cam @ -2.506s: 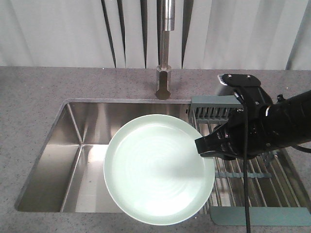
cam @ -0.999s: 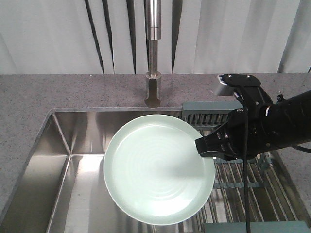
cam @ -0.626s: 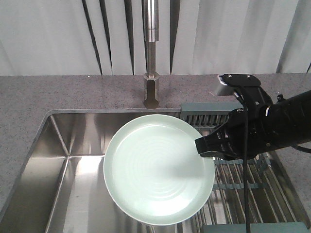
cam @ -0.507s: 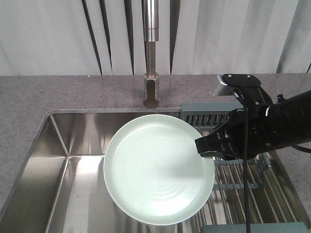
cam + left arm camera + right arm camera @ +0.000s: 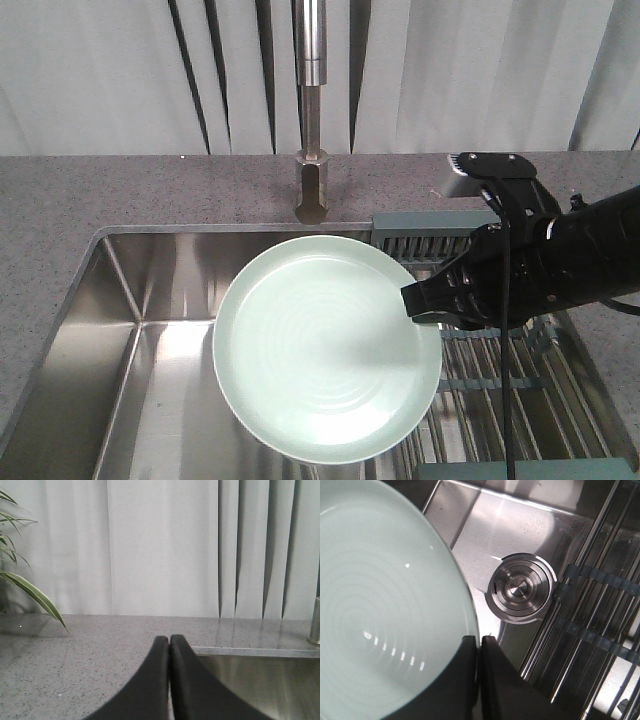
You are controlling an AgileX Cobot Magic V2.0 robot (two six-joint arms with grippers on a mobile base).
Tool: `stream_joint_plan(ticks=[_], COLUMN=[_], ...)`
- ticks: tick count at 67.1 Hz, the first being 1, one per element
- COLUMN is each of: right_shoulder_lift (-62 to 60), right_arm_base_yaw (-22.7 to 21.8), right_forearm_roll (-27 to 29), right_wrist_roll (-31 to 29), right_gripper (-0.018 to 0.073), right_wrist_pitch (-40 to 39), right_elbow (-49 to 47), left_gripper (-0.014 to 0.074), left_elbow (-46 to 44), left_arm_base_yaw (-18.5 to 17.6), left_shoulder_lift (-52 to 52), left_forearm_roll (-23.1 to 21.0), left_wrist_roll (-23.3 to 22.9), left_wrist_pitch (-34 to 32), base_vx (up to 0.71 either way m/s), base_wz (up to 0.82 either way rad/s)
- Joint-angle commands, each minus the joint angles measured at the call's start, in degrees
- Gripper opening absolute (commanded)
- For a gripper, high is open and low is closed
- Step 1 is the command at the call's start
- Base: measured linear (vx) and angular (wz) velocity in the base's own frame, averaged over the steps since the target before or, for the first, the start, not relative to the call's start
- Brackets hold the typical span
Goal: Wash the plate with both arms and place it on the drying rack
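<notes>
Plate (image 5: 325, 350): held tilted over sink (image 5: 120, 320), beside rack (image 5: 540, 385). R gripper (image 5: 480, 642) pinches its rim; L gripper (image 5: 169, 640) closed, empty. Risk: one-edge grip, smooth rim; may slip, drop into sink.

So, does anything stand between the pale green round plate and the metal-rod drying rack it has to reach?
Nothing visible does. The right gripper holds the pale mint-green round plate by its rim above the steel sink, and the metal-rod drying rack lies beside it, its visible rods bare.
</notes>
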Motion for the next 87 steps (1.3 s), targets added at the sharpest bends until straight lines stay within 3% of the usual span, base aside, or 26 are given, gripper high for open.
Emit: stream_joint_plan(ticks=[1,24,34,47,68,87], right_shoulder_lift=[-1.7,-1.7,-1.7,-1.7,-1.7,-1.7], right_arm_base_yaw=[-0.1,-0.1,-0.1,-0.1,-0.1,-0.1], right_forearm_roll=[1.6,1.6,1.6,1.6,1.6,1.6], right_wrist_roll=[-0.4,-0.4,-0.4,-0.4,-0.4,-0.4], right_gripper=[-0.0001,-0.0001,-0.0001,-0.0001,-0.0001,-0.0001], right_wrist_pitch=[-2.0,-2.0,-2.0,-2.0,-2.0,-2.0], right_elbow=[-1.7,-1.7,-1.7,-1.7,-1.7,-1.7], left_gripper=[-0.0006,-0.0006,-0.0006,-0.0006,-0.0006,-0.0006], left_elbow=[-1.6,-1.8,-6.5,-17.9,-35.7,-42.1], left_arm_base_yaw=[0.0,0.0,0.0,0.0,0.0,0.0], left_shoulder_lift=[-0.8,-0.8,-0.7,3.8,23.0,38.9], left_forearm_roll=[-0.4,-0.4,-0.4,-0.4,-0.4,-0.4], left_wrist_roll=[-0.3,-0.3,-0.7,-0.7,-0.7,0.4], left_wrist_pitch=[-4.2,-6.2,-5.8,3.0,19.8,24.2], base_vx=[0.00,0.00,0.00,0.00,0.00,0.00], base_wz=[0.00,0.00,0.00,0.00,0.00,0.00])
